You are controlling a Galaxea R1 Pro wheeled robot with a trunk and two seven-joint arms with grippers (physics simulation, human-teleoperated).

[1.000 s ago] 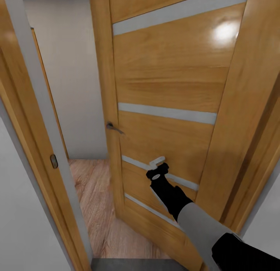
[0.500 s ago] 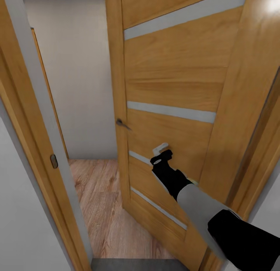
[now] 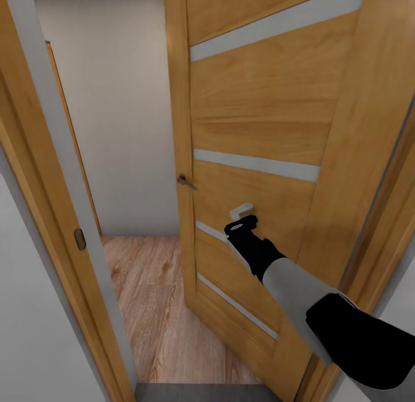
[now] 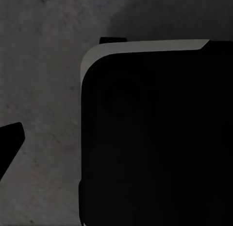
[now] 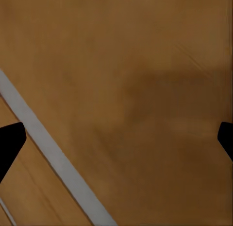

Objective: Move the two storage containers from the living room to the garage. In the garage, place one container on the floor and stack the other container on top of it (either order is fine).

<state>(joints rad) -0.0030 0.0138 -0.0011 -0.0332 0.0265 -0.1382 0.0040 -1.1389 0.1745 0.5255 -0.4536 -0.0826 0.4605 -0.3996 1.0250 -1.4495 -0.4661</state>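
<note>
Meanwhile, at a doorway with no storage container in sight, the right gripper (image 3: 241,216) sits flat against the orange wooden door (image 3: 259,125), its arm reaching in from the door's hinge side; the right wrist view looks square onto the panel between two dark fingertips (image 5: 10,144) set wide apart, nothing between them. Nearest the robot, a strip of grey concrete floor (image 3: 196,392) meets the threshold. Beyond the gripper, the door handle (image 3: 185,181) sits near the door's free edge, its lever pointing away from the gap. Past that edge, light wood planks (image 3: 144,287) run to a pale wall. Judged from this, the door's face turns away from the push. Over concrete, the left gripper's (image 4: 12,146) spread cannot be judged
</note>
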